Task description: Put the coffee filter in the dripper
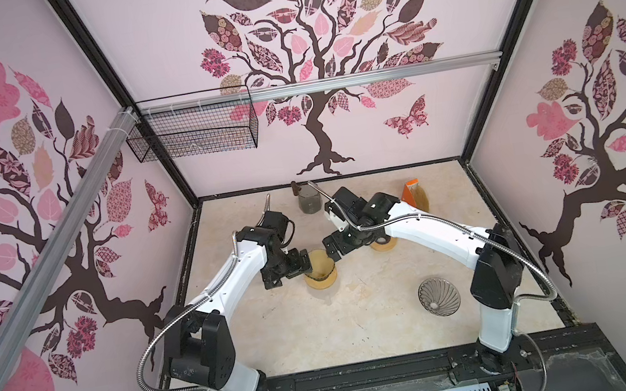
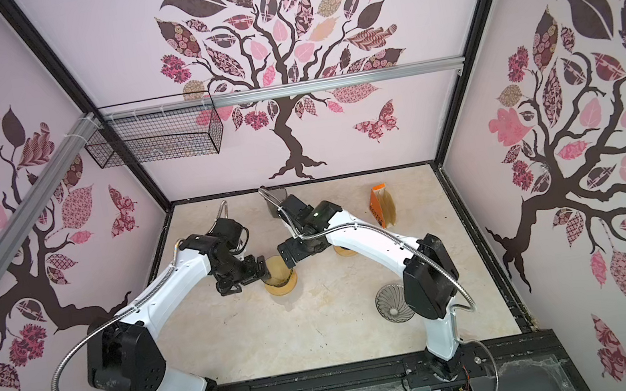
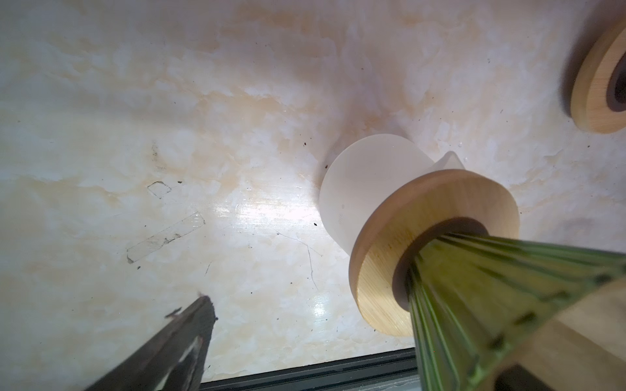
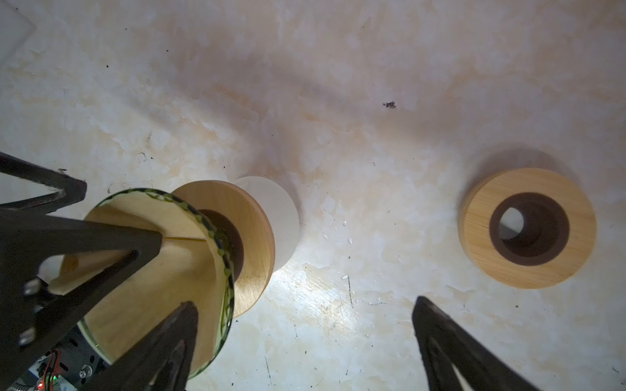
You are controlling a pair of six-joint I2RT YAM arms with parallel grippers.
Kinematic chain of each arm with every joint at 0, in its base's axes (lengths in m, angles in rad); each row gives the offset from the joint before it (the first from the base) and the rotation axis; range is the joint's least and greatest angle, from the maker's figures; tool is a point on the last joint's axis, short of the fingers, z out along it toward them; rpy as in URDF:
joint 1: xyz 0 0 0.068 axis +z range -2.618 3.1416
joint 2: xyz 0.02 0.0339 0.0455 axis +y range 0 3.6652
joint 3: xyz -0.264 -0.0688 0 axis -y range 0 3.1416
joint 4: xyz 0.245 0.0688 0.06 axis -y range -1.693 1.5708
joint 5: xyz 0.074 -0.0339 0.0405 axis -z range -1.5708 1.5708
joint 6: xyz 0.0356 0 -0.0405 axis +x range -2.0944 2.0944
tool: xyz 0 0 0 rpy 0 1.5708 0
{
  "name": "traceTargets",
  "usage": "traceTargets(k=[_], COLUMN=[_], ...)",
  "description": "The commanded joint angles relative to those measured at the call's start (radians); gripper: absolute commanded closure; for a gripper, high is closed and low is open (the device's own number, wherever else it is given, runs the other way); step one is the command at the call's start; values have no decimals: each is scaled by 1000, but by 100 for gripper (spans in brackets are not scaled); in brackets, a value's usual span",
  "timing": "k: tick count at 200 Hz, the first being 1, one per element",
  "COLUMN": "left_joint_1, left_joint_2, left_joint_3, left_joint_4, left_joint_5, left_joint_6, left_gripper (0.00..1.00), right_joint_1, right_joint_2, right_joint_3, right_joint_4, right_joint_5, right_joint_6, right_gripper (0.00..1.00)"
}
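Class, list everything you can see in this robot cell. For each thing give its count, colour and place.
green dripper: one, green ribbed glass, mid-table, on a wooden ring
coffee filter: one, tan, inside the green dripper
wooden ring: two, tan; this one bare under the right arm, the other under the green dripper
frosted cup: one, white, beneath the dripper's ring
clear dripper: one, grey-clear, front right of the table
grey jug: one, grey, back centre
orange packet: one, orange, back right
wire basket: one, black, on the back wall
table: one, cream marble
left gripper: one, black, jaws open, at the green dripper
right gripper: one, black, jaws open, beside the green dripper
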Motion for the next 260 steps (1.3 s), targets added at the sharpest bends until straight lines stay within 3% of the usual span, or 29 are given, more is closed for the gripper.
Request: traceTargets(k=[1, 100, 260], left_joint_1=[1, 31, 25], left_joint_2=[-24, -105, -21], left_joint_3=[13, 49, 31], left_joint_4=[-21, -31, -42], left_joint_5=[-11, 19, -22], left_joint_6=[7, 11, 49], left_gripper=[2, 2, 2], right_joint_1=[4, 7, 9], right_joint_2=[40, 79, 84], right_joint_3=[4, 29, 30], right_joint_4=[-22, -43, -47], right_joint_5=[20, 34, 43], right_joint_6=[-14, -19, -20], right_gripper=[0, 0, 0])
